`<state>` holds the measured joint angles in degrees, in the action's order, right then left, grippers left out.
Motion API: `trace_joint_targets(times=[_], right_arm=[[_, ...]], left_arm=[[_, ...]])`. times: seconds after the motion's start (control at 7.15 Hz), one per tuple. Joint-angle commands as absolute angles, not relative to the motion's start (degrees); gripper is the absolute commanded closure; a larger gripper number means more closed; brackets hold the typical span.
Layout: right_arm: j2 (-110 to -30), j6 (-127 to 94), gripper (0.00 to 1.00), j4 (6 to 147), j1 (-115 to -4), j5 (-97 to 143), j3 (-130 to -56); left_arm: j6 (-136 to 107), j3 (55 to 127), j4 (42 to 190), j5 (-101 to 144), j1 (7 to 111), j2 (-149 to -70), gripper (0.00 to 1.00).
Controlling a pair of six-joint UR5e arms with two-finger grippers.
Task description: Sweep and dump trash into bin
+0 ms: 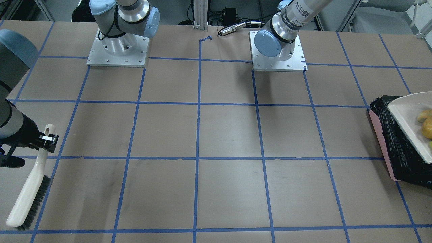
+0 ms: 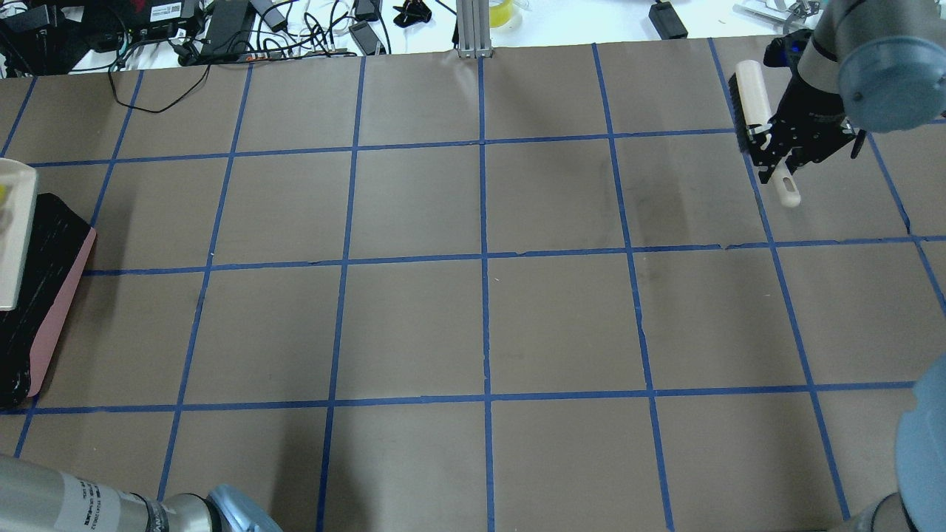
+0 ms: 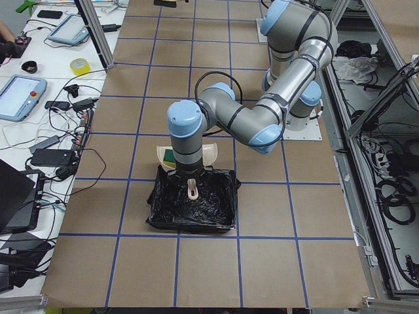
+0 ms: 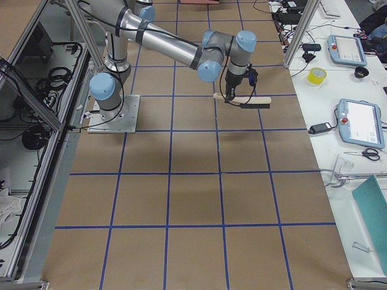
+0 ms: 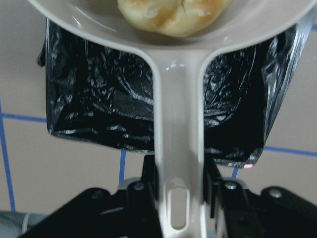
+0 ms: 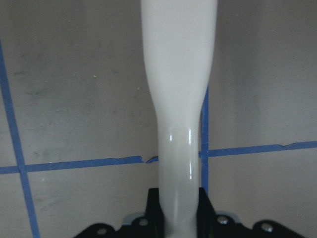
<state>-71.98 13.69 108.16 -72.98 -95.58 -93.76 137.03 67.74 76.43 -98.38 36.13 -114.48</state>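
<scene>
My left gripper (image 5: 179,191) is shut on the handle of a beige dustpan (image 1: 406,116), held over the bin (image 1: 400,162). The bin is pink-sided, lined with a glossy black bag, and stands at the table's end; it also shows in the left wrist view (image 5: 99,99). The dustpan holds the trash: a yellow-orange potato-like toy (image 1: 424,115), a golden croissant-like toy (image 5: 168,15) and a green-and-yellow sponge piece (image 3: 169,156). My right gripper (image 1: 47,139) is shut on the handle of a beige brush (image 1: 29,192) with dark bristles, near the opposite table end.
The brown table (image 2: 480,318) carries a grid of blue tape. Both arm bases (image 1: 118,50) stand at the robot's edge. Cables and devices (image 2: 222,29) lie beyond the far edge. The bin's pink side (image 2: 63,310) faces the table's middle.
</scene>
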Motion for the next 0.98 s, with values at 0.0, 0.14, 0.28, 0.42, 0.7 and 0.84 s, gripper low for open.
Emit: trace_joint_targets(times=[0.0, 0.14, 0.28, 0.42, 0.7, 0.84], right_arm=[[-71.28, 16.33, 1.00, 110.12, -71.37, -95.98, -97.37], [-70.06, 18.52, 1.00, 113.00, -71.28, -95.89, -98.34], [-68.57, 18.89, 1.00, 115.38, -71.28, -95.98, -98.78], [-68.12, 18.98, 1.00, 115.84, -71.28, -96.06, -98.79], [-66.11, 18.72, 1.00, 118.02, -71.28, -96.15, -98.79], [-65.92, 18.55, 1.00, 117.95, -71.28, -96.15, -98.79]], left_arm=[[143.50, 65.57, 67.44, -100.19, 33.24, -117.50, 1.00], [150.05, 66.35, 66.28, -100.28, 32.79, -117.77, 1.00], [154.55, 66.53, 63.31, -101.41, 32.87, -117.77, 1.00], [155.47, 67.84, 60.67, -103.86, 33.13, -117.34, 1.00], [165.04, 75.98, 41.50, -104.06, 35.93, -115.85, 1.00], [165.41, 77.50, 40.53, -105.19, 37.34, -114.53, 1.00]])
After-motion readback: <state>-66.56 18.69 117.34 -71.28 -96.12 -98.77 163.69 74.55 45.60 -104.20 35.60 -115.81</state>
